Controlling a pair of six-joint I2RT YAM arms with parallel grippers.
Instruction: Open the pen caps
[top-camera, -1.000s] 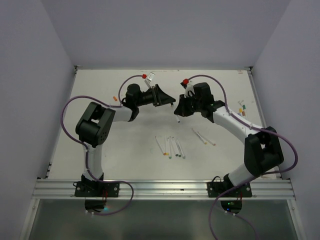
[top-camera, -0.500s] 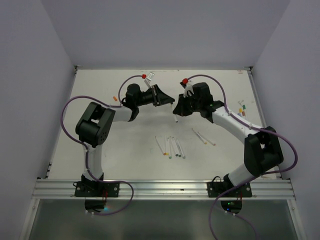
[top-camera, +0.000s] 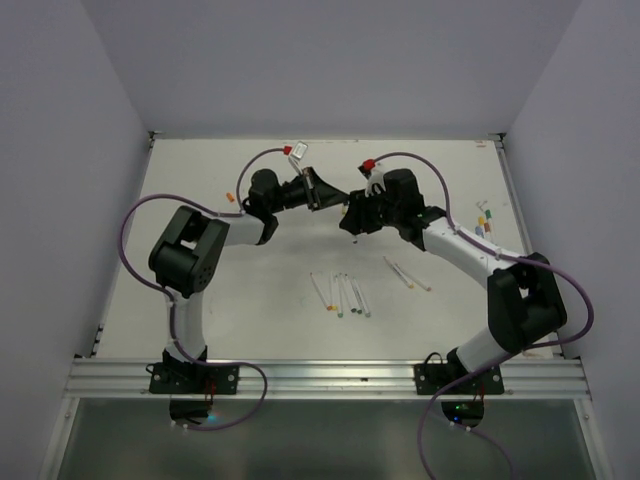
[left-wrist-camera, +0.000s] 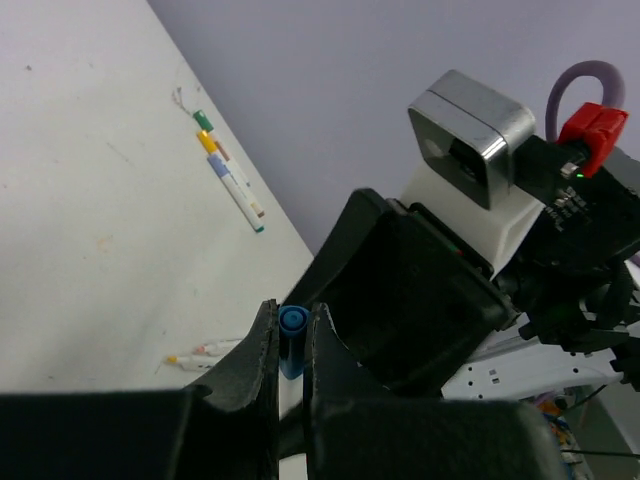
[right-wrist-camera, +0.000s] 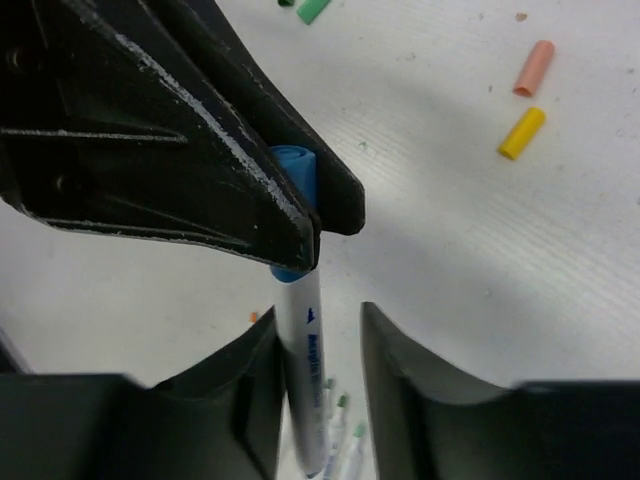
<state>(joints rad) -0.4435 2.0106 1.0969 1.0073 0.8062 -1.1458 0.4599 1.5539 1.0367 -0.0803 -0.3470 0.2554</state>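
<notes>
Pen (right-wrist-camera: 304, 370) — blue cap (right-wrist-camera: 295, 163), pointing into left hand (left-wrist-camera: 290, 322)

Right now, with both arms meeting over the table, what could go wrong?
The right jaws stand open around the pen barrel, so only the blue cap, pinched in the left jaws, carries it; if the cap slips off, the barrel may drop. The two sets of jaws nearly touch; a sideways pull could knock them together.

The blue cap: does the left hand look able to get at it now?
Yes, it seems so: the left hand is shut on the blue cap, while the right hand stands open lower along the pen, leaving the cap end free.
</notes>
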